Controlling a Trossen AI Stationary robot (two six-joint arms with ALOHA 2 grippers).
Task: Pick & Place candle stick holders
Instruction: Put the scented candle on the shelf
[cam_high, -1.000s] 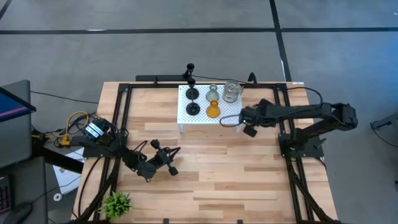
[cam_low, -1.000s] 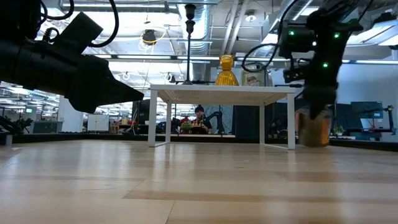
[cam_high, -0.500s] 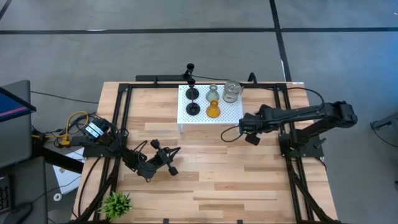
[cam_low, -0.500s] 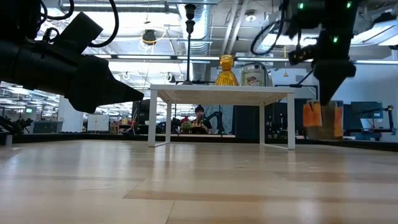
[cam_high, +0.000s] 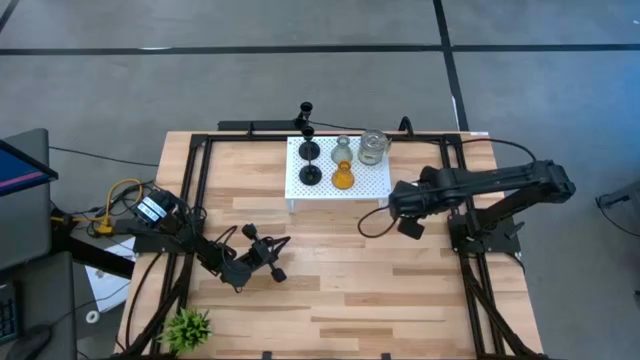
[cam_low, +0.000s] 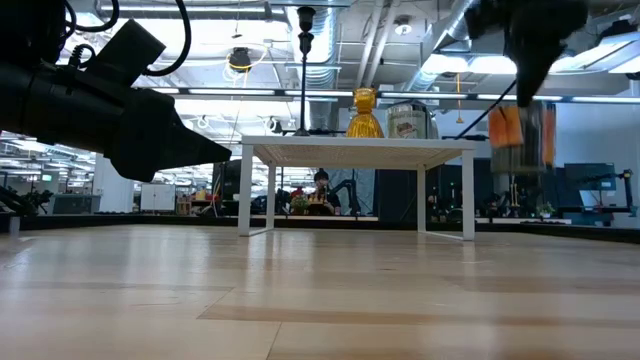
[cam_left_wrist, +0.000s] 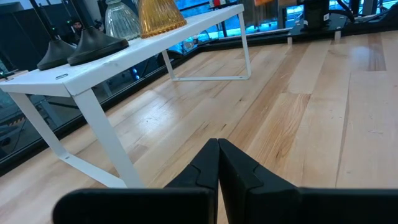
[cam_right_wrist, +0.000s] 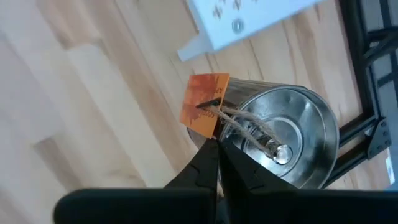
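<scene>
A metal tin (cam_right_wrist: 283, 140) w/ an orange tag (cam_right_wrist: 204, 102) is being held off the table by the right gripper (cam_right_wrist: 214, 146), fingers pinched on its rim, just beside the white stand (cam_high: 337, 178). Two black holders (cam_high: 309, 163), the pale-green holder (cam_high: 343, 149) & the amber holder (cam_high: 343, 177) are being kept on the stand. The left gripper (cam_left_wrist: 217, 163) is being rested near the table's front-left, fingers closed, empty.
</scene>
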